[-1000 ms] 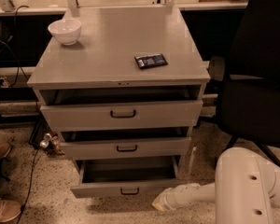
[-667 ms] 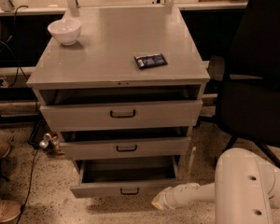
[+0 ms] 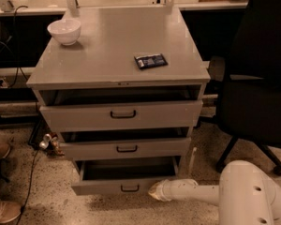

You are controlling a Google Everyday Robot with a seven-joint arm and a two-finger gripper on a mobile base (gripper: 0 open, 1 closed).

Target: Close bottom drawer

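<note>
Your gripper (image 3: 154, 191) is down low near the floor, at the end of the white arm (image 3: 196, 192) that reaches in from the right. Its tip sits right at the right-hand end of the bottom drawer (image 3: 107, 187)'s front panel, close enough that you can't tell whether it touches. Open or closed, you can't tell from here either; the tip reads as one pale lump.

The bottom drawer itself is pulled out, further than the two above it, with its dark tray showing behind the slim front and the small black handle (image 3: 129, 188) just left of your gripper. Above it, the middle drawer (image 3: 93, 150) stands slightly out, and the top drawer (image 3: 84, 116) is out a little too, with a dark gap over each.

Up on the cabinet top (image 3: 112, 41) you've got a white bowl (image 3: 64, 31) at the back left corner and a dark flat packet (image 3: 150, 60) towards the right front. A black office chair (image 3: 257, 78) stands just beside the cabinet on the right. On the speckled floor (image 3: 51, 200) at far left, a brown shoe (image 3: 4, 211) pokes in.
</note>
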